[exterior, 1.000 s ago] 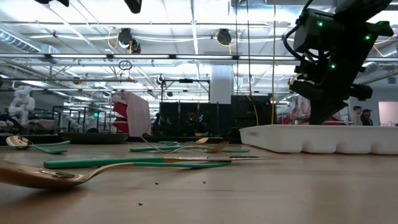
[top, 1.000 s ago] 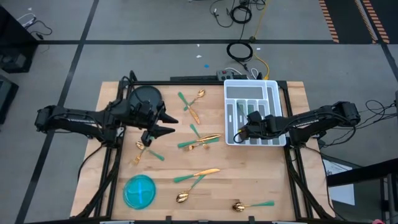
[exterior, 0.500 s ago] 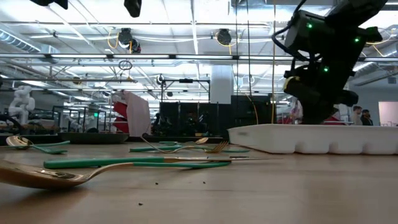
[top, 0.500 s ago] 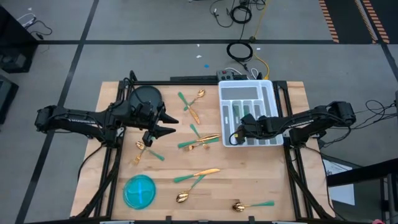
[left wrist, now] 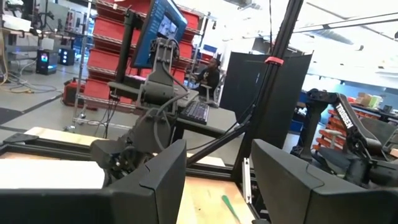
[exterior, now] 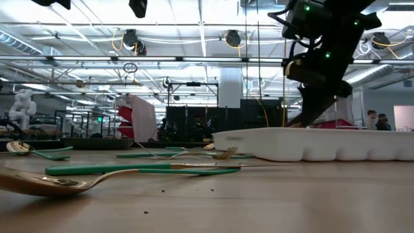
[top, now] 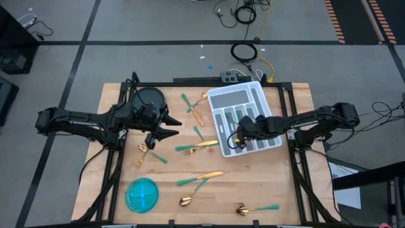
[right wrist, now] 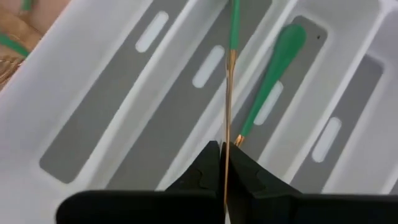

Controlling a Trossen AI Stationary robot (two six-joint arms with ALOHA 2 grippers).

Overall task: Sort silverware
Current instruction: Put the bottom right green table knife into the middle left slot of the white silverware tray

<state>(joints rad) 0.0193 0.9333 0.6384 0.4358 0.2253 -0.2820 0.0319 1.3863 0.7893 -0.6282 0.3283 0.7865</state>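
The right gripper is down in the white tray, near the tray's front left corner, w/ its fingers pinched tight on a thin gold piece of silverware that has a green handle. It can't be told if that piece is a knife, fork or spoon. The tray sits near the back right of the table, turned at a slant. In the slot next to the held piece lies another green-handled piece. The left gripper hangs over the left-middle of the table w/ its fingers spread apart & nothing between them. Just by it, toward the front, lie a couple of small gold pieces w/ green handles. More silverware is spread on the table: some near the back edge by the tray's left side, some in the middle just left of the tray, some toward the front, & one spoon near the front edge. A round blue bowl sits at the front left. A dark round thing sits at the back left.
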